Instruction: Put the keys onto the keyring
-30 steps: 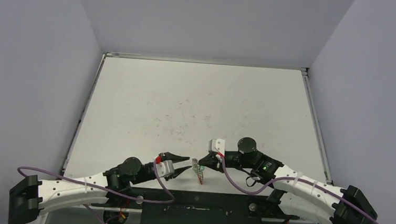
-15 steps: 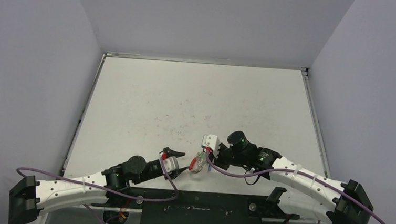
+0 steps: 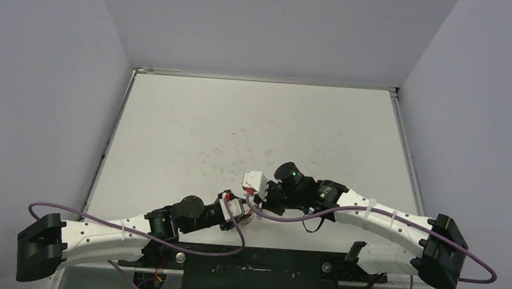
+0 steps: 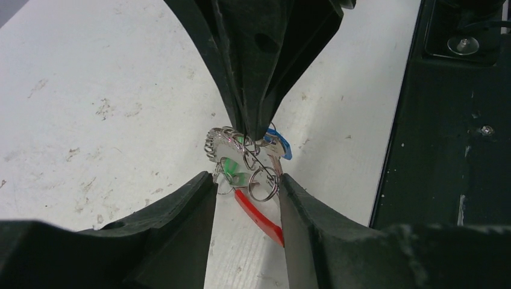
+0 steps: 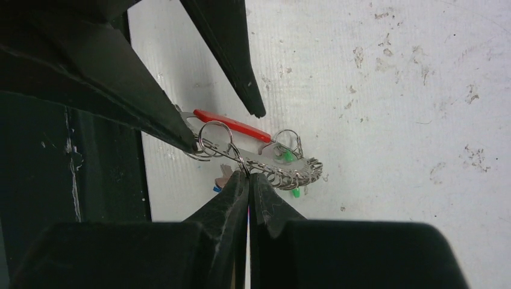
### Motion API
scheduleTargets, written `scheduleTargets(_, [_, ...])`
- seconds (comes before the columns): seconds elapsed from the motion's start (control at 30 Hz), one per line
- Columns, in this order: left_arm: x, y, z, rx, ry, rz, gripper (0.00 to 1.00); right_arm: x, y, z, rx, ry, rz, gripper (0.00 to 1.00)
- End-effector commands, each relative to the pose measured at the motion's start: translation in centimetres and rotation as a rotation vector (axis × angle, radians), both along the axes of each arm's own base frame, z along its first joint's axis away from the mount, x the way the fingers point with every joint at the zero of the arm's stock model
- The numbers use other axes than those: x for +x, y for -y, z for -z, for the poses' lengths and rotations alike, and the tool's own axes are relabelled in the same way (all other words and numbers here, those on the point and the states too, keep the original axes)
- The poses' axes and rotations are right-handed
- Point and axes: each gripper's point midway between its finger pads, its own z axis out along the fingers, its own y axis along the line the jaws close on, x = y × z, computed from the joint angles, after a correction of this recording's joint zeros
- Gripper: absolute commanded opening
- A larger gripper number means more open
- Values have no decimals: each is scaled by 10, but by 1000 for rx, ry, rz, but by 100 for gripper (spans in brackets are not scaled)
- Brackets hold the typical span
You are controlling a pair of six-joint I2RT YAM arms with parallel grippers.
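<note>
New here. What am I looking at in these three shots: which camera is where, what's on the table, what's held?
Two robot arms are bolted at the near edge of a white table, each ending in a two-finger hand. The wide picture comes from a fixed camera above and behind them; the other two come from a camera on each wrist, its own fingers at the bottom. Between the hands is a silvery coiled-wire keyring with a red sleeve, bunched with a tiny blue-headed key and a tiny green-headed key. The right hand is pinched shut on the keyring's wire. The left hand is open, its fingers either side of the bunch.
</note>
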Motion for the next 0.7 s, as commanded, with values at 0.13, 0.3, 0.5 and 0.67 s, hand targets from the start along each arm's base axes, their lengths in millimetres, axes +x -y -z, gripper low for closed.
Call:
scheduleTargets(0.13, [3, 22, -27, -98, 31, 28, 32, -6, -16, -19, 57, -8, -47, 0])
scheduleTargets(0.3, [6, 23, -29, -101, 43, 21, 20, -8, -19, -19, 65, -16, -58, 0])
scheduleTargets(0.5, [7, 23, -25, -86, 46, 19, 18, -9, -20, -20, 71, -14, -64, 0])
scheduleTargets(0.67, [5, 29, -22, -66, 45, 43, 19, -9, -19, -20, 76, -8, -63, 0])
